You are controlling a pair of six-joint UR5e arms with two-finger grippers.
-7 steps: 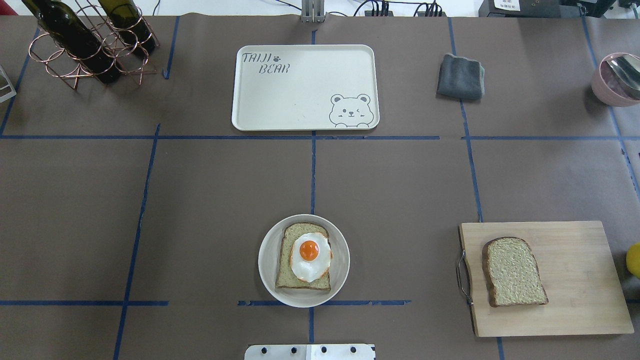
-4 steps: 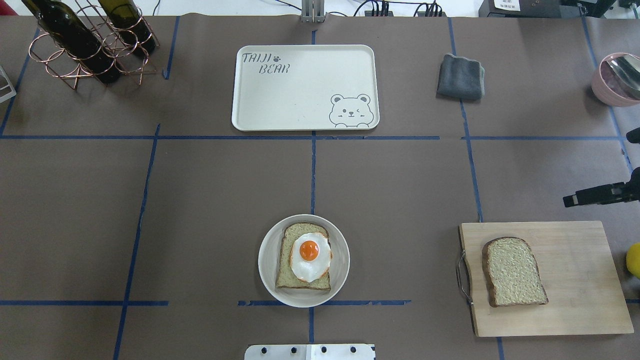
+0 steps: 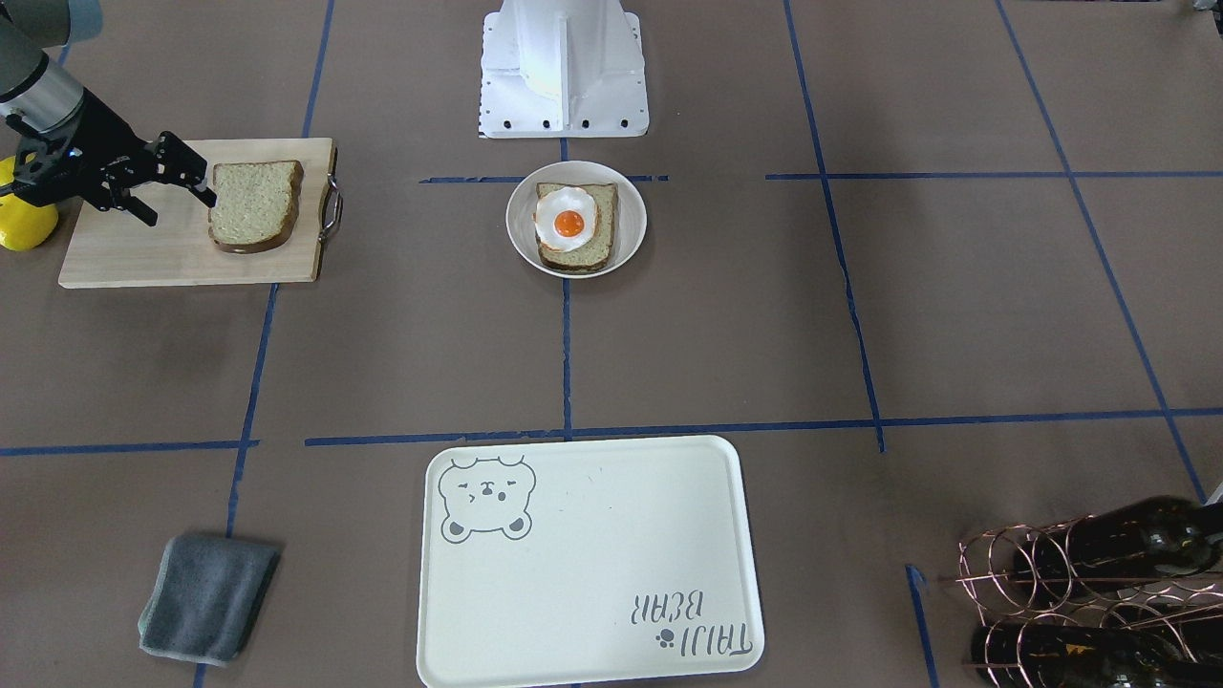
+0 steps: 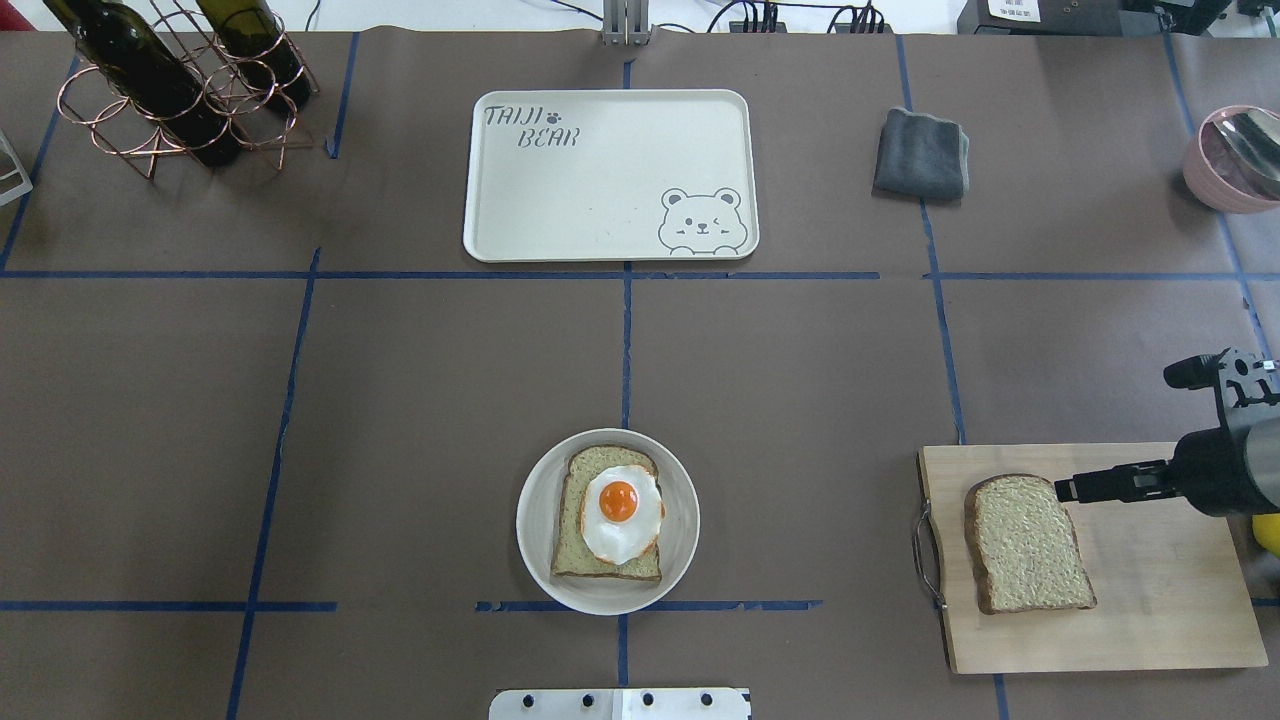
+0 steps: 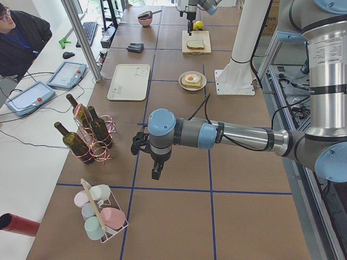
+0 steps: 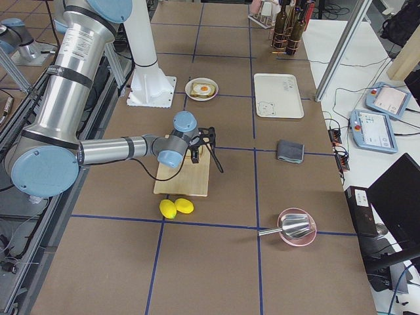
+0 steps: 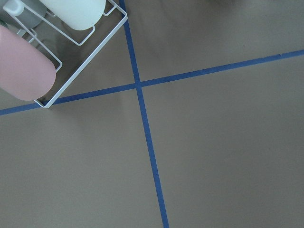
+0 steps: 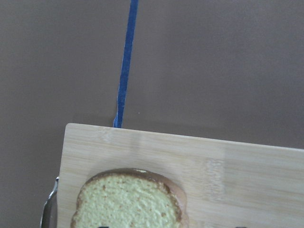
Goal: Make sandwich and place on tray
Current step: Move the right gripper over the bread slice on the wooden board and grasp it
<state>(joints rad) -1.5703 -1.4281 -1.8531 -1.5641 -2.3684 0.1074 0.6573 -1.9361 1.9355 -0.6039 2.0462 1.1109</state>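
Note:
A small white plate (image 4: 530, 520) near the front centre holds one slice of seeded bread (image 4: 575, 548) with a fried egg (image 4: 620, 512) on top. The second slice (image 4: 1028, 545) lies on the wooden cutting board (image 4: 1150, 610) at the right. The cream "TAIJI BEAR" tray (image 4: 600, 180) lies at the back centre with nothing on it. My right gripper (image 4: 1100, 487) hangs open over the board, one finger above the loose slice's right edge (image 3: 212, 196). Its wrist view shows that slice's top (image 8: 128, 202). My left gripper (image 5: 156, 173) hovers far to the left over bare table; I cannot tell its state.
A folded grey cloth (image 4: 922, 153) lies right of the tray. A copper rack with wine bottles (image 4: 180, 90) stands at the back left. A pink bowl with a spoon (image 4: 1235, 160) and two lemons (image 4: 1268, 520) sit at the right edge. A wire cup rack (image 7: 57, 47) is near my left gripper.
My right arm came in from the right edge and moved toward the front, from beyond the board to over the loose slice. Bread, plate and tray have not moved.

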